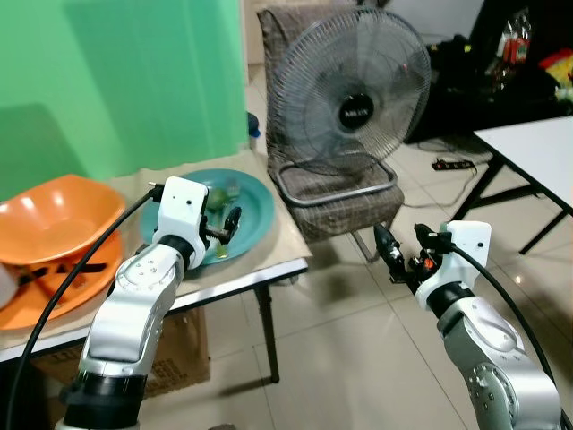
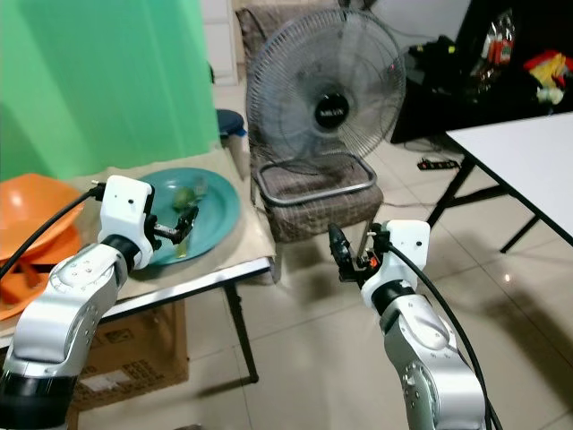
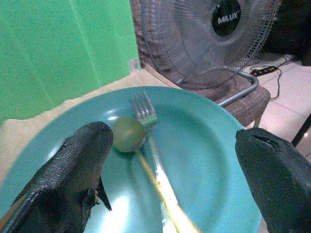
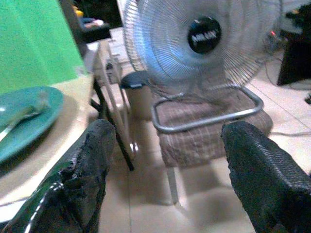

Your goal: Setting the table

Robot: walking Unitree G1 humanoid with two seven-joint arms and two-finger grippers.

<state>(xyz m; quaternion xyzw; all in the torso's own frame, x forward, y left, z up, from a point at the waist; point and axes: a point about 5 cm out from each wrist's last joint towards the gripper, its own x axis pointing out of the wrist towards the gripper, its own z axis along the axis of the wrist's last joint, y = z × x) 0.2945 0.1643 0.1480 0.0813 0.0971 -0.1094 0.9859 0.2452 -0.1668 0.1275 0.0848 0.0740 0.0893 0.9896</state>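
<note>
1. The left gripper [image 1: 231, 221] is held just above the teal plate [image 1: 260, 208], which lies on the near corner of the small table [image 1: 285, 265]. Its 2 black fingers [image 3: 73, 170] are spread wide and nothing is gripped between them.
2. On the plate, a fork [image 3: 146, 114] and a spoon with a round green bowl are seen, the bowl touching the fork's tines. The spoon's long yellowish handle runs from there toward the camera.
3. The right gripper [image 1: 387, 247] is held in the air off the table's edge, facing the electric fan [image 1: 351, 100] that stands on a chair [image 1: 345, 204]; its fingers are likewise apart and empty.
4. If the fork is pinched near the tines, the spoon could be nudged and slid across the plate.
5. The fork lies flat on a smooth surface, so a shallow closing of the fingers could let it slip free or be flicked out.
6. The plate sits near the table's corner; a downward push on its near rim could tip or slide it toward the floor.
7. An orange bowl [image 1: 49, 224] stands beside the left arm and could be knocked by a wide elbow swing.
</note>
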